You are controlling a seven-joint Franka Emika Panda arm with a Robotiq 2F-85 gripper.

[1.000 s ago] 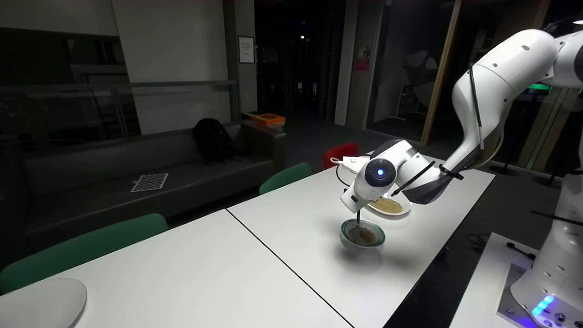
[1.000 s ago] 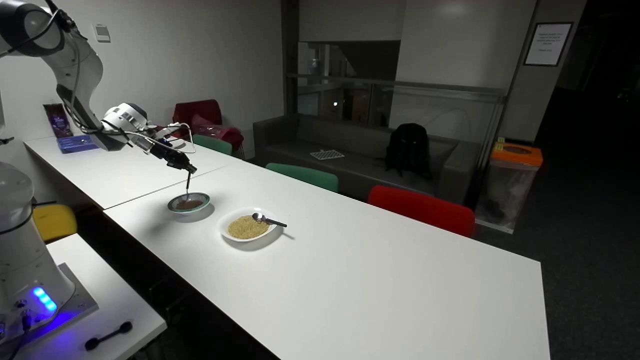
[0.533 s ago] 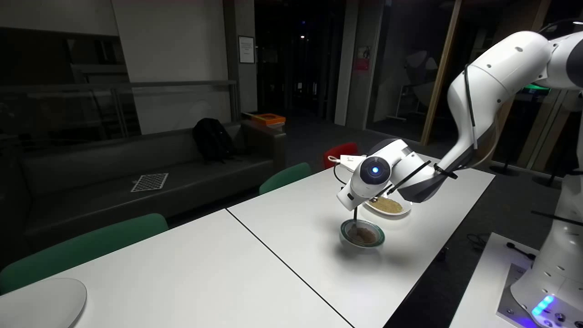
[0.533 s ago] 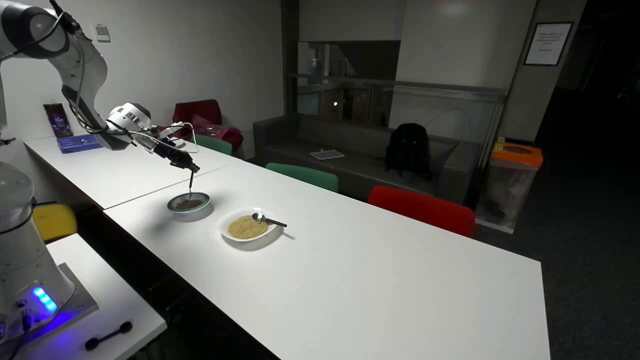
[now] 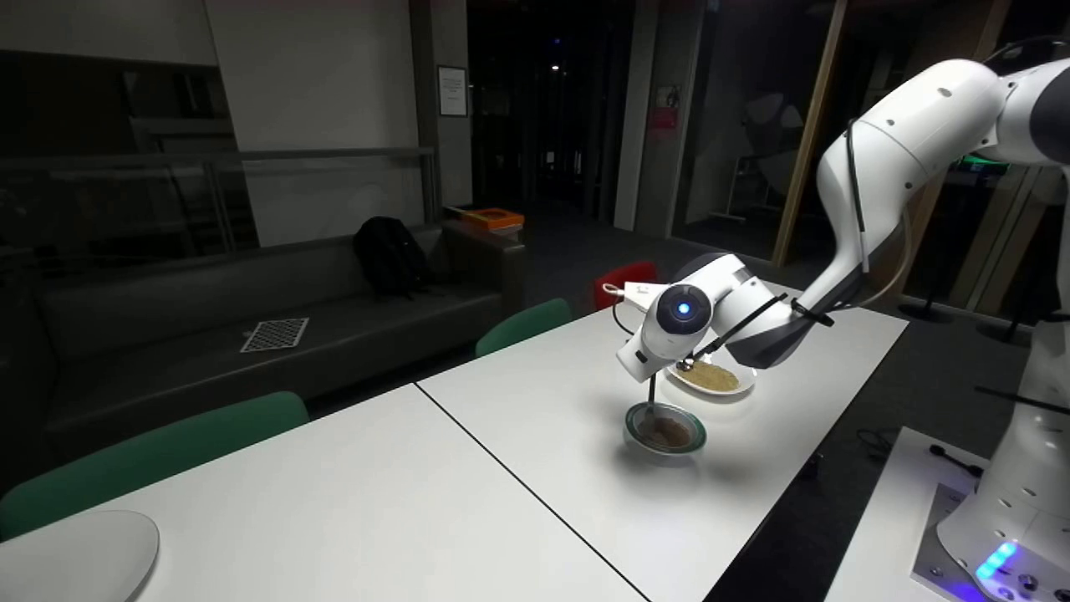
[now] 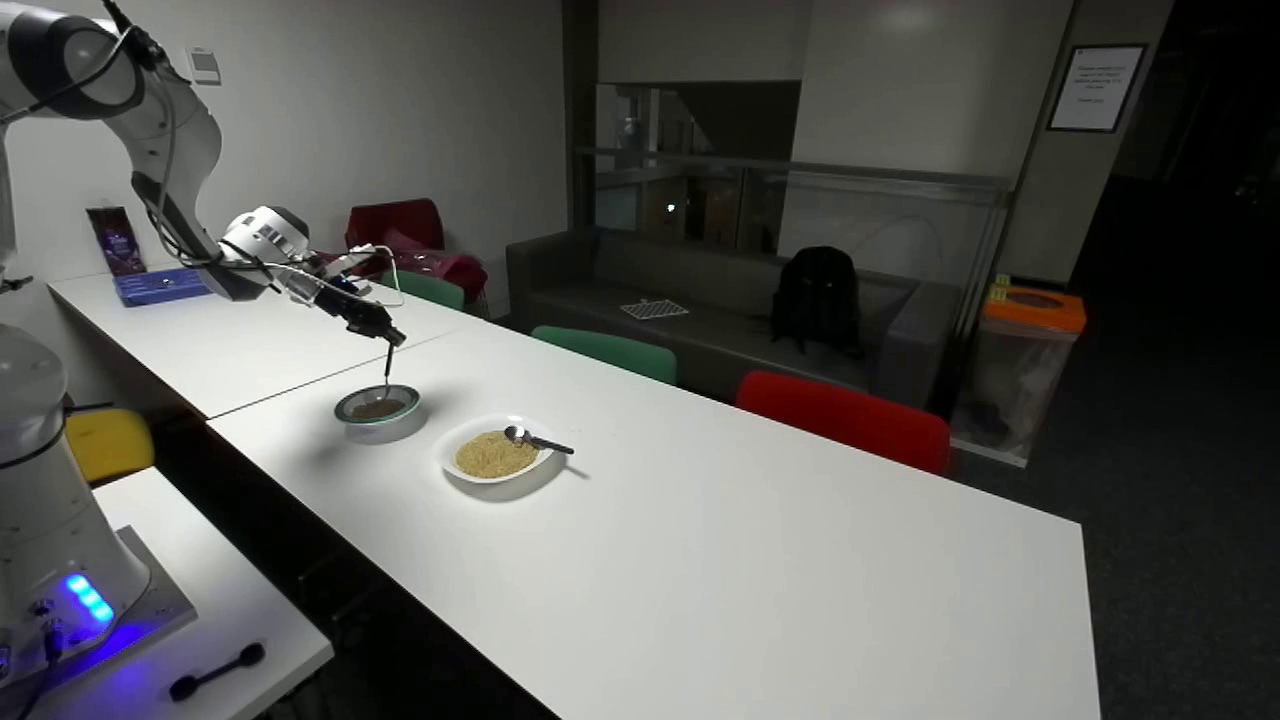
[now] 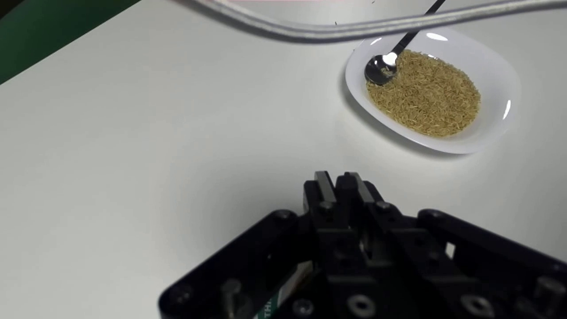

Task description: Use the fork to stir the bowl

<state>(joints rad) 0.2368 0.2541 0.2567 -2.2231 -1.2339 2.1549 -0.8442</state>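
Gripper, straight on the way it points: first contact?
Probably the white tabletop, beside the white dish in the wrist view; the held fork angles off downward. Depth is hard to judge.

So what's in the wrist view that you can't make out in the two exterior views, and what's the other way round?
Only the wrist view: white-on-green lettering at the bottom edge, and a few loose grains in the spoon.

Only the exterior views, in both: the backpack on the sofa, and the fork reaching down into the bowl.

Shared: the white dish, its tan heap, the spoon, and the table.
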